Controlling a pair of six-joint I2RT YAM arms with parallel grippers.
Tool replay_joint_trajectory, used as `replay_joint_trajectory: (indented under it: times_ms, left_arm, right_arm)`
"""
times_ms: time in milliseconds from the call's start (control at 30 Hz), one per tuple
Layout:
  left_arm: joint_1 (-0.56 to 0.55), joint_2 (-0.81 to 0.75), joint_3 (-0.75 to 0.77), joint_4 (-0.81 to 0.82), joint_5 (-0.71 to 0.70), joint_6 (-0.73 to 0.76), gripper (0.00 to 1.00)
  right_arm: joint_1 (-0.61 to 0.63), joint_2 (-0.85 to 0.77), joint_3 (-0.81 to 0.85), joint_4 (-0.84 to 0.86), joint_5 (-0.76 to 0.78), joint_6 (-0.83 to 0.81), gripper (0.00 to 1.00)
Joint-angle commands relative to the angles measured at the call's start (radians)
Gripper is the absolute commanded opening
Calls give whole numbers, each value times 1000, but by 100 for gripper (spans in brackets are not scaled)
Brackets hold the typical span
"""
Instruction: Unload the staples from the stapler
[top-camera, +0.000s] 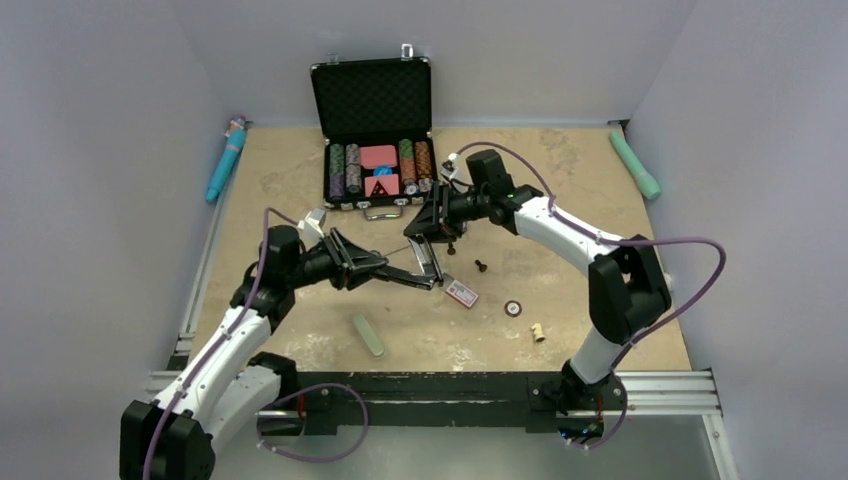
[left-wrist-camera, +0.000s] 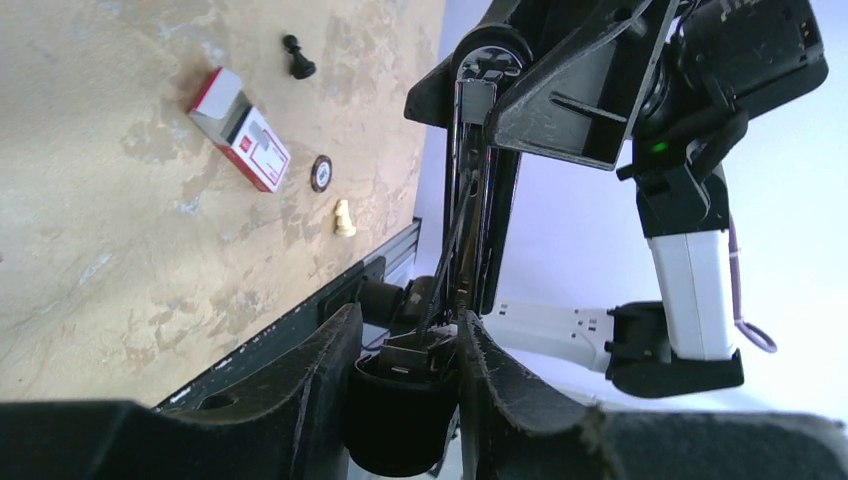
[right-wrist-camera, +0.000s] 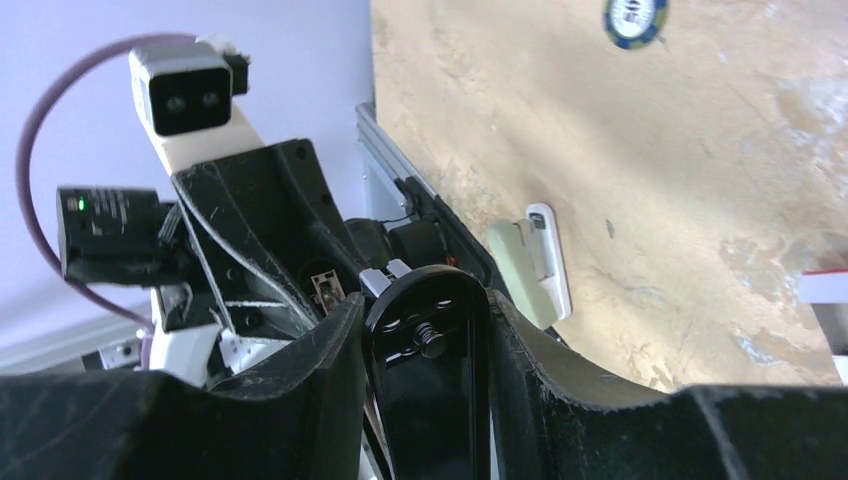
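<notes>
My left gripper (left-wrist-camera: 405, 325) and right gripper (right-wrist-camera: 425, 305) each clamp one part of the stapler (left-wrist-camera: 478, 190), hinged open in the air between them. I can't see any staples out yet, so the unloading seems still to do.

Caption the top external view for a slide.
Left gripper and right gripper hold the stapler between them above the table.

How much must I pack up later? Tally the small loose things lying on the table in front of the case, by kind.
Chess pieces: 3 (two black, one cream)
Poker chips: 2
Red-and-white box: 1
Pale green flat item: 1
Total: 7
</notes>
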Motion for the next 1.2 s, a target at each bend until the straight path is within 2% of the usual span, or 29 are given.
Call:
replay_joint_trajectory:
  times_ms: [0, 167, 300, 433, 700, 900, 1000, 1167]
  left_arm:
    - [-5, -51, -110, -103, -116, -54, 0]
    - [-5, -113, -193, -151, -164, -131, 0]
    - [-5, -181, -263, -191, -196, -208, 0]
    - [-5, -240, -296, -300, -245, -253, 0]
    - [-4, -224, -391, -402, -253, -425, 0]
    - [-4, -274, -395, -421, -283, -511, 0]
    - [-3, -251, -402, -347, -271, -531, 0]
    - [-1, -164, -448, -228, -224, -601, 0]
  right_arm:
    - [-36, 33, 52, -73, 225, 80, 0]
    - [-46, 84, 108, -201, 346, 59, 0]
    - [-52, 107, 87, -236, 406, 71, 0]
    - [-55, 147, 96, -304, 491, 73, 0]
    - [-56, 265, 207, -553, 681, 62, 0]
    - [-55, 287, 243, -591, 711, 55, 0]
    - [-55, 294, 272, -590, 715, 27, 0]
    - [-50, 267, 280, -534, 626, -88, 0]
